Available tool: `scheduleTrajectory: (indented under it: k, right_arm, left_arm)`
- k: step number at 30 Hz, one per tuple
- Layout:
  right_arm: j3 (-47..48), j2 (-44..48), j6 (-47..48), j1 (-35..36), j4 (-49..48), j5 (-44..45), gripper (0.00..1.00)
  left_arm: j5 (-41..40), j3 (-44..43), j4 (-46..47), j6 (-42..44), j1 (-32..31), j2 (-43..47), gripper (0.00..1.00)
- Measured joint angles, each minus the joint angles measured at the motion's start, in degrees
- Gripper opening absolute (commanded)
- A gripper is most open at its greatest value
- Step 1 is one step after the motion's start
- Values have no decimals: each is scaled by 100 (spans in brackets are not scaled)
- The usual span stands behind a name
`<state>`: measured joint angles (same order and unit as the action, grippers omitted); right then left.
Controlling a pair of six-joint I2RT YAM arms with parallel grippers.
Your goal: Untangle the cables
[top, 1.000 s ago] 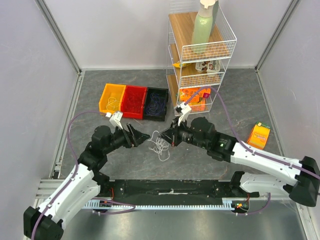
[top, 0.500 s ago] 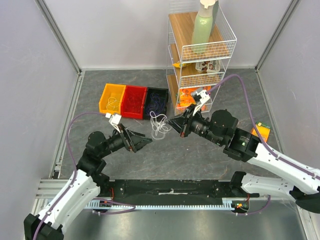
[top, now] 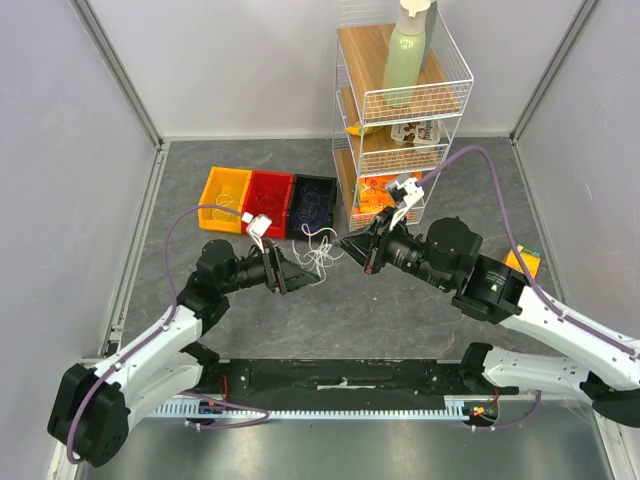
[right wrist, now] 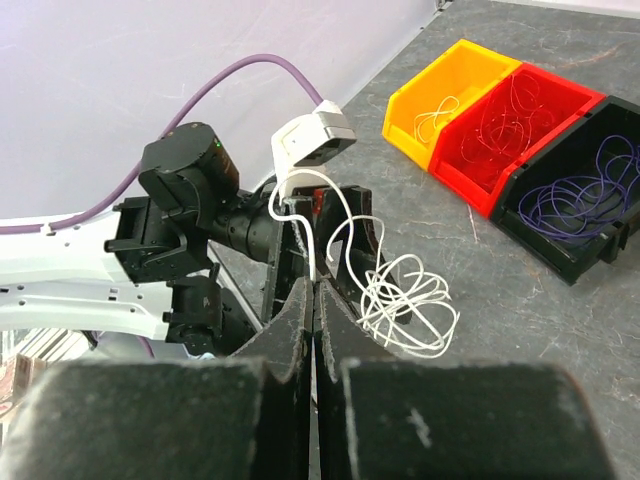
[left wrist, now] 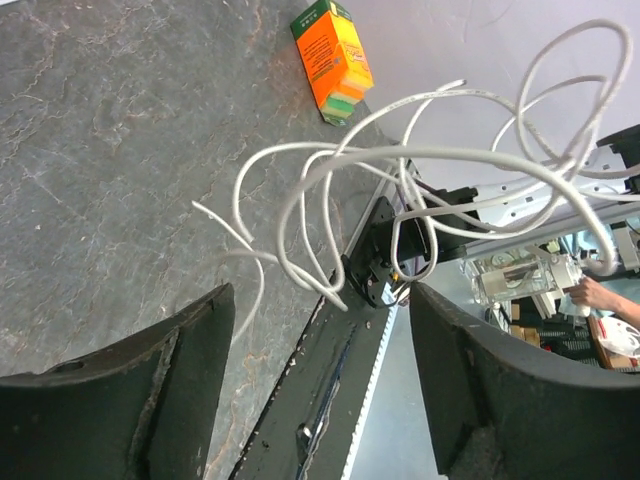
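A loose clump of white cables (top: 318, 250) hangs above the grey table, in front of the bins. My right gripper (top: 345, 243) is shut on one strand of it, and the pinched strand (right wrist: 313, 262) rises from the closed jaws. The rest of the clump (right wrist: 405, 300) dangles to the left of them. My left gripper (top: 293, 272) is open and points at the clump from the left. In the left wrist view the white loops (left wrist: 400, 190) float just ahead of the spread fingertips, with nothing between them.
Three bins stand at the back left. The yellow one (top: 205, 200) holds white wire, the red one (top: 262, 180) red wire and the black one (top: 315, 182) purple wire. A wire rack (top: 395, 130) of goods stands behind the right arm. An orange box (left wrist: 333, 58) lies at the right.
The right gripper lifted the white clump off the table and carried it back toward the bins. The left gripper then moved right, up to the hanging clump, jaws staying open.
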<state>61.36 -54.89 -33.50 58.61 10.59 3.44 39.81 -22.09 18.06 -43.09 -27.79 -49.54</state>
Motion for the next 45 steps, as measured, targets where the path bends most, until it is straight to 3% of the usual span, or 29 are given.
scheduleTrajectory:
  k: [3,10,16,20,24,28,34,45]
  right_arm:
    - [57,33,-4,-2,35,-17,0]
    - [264,85,-9,-2,63,-76,0]
    - [352,166,-13,-2,66,-101,0]
    - [374,181,-17,-2,63,-125,0]
    - [374,181,-39,-2,66,-175,0]
    - [374,205,-39,-2,79,-151,0]
    - [573,669,238,0,785,1012,0]
    - [815,2240,938,-13,2107,4516,0]
  left_arm:
    - [83,0,155,9,-37,-192,82]
    - [85,-17,313,11,-98,-616,72]
    - [76,-17,472,7,-122,-717,88]
    - [79,-20,675,-42,-129,-907,87]
    - [79,-186,962,-175,-162,-1281,51]
    - [-81,-389,949,-267,-181,-1578,4]
    - [-1340,-431,-393,-118,-186,-1307,2]
    - [-4529,-479,-3309,4,-186,1047,2]
